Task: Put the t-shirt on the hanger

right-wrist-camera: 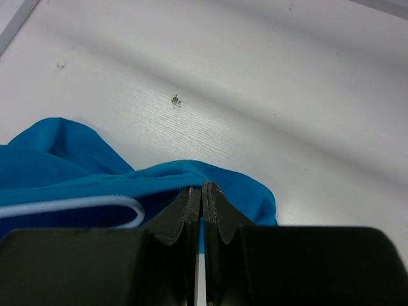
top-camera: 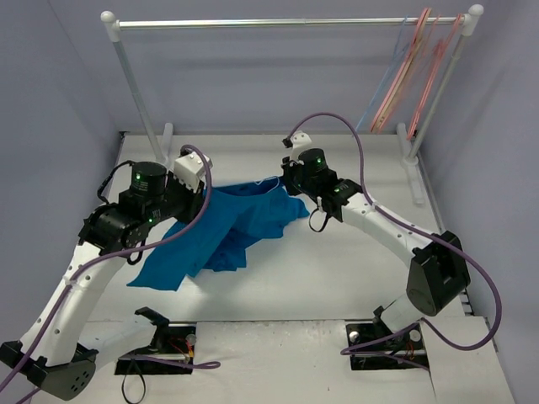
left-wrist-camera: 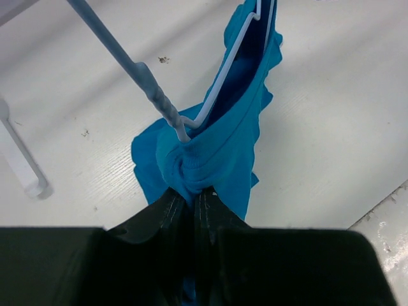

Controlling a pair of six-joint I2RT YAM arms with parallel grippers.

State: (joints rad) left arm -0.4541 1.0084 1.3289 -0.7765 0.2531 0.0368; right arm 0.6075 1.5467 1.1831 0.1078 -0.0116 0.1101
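- We see the t-shirt (top-camera: 232, 229) hanging between the two arms over the middle of the white table (top-camera: 337, 278). Its upper edge is pulled taut from one gripper to the other, and the rest sags down toward the left arm's side, with the lower folds on the tabletop.
- The left gripper (left-wrist-camera: 191, 194) has its jaws pressed together on a bunched wad of blue fabric. The wad sits right at the fingertips and the cloth spills away beyond them.
- The hanger (left-wrist-camera: 220, 86) is a pale wire. In the left wrist view its twisted neck comes out of the bunched cloth just past the fingertips. One wire shoulder runs on inside the shirt, away from the camera, and the stem slants off to the upper left of that view.
- We cannot tell whether the left jaws touch the wire. Only cloth shows between them.
- The right gripper (right-wrist-camera: 203, 191) has its jaws closed tight and pinches the shirt's hemmed edge. The fabric lies to the left of the fingers and wraps just around their tips.
- In the right wrist view a rounded bend of the hanger wire lies against the shirt, just left of the fingers and apart from them.
- A clothes rail (top-camera: 286, 23) stands at the far edge of the table, with pink hangers (top-camera: 414, 71) at its right end, well apart from both grippers.
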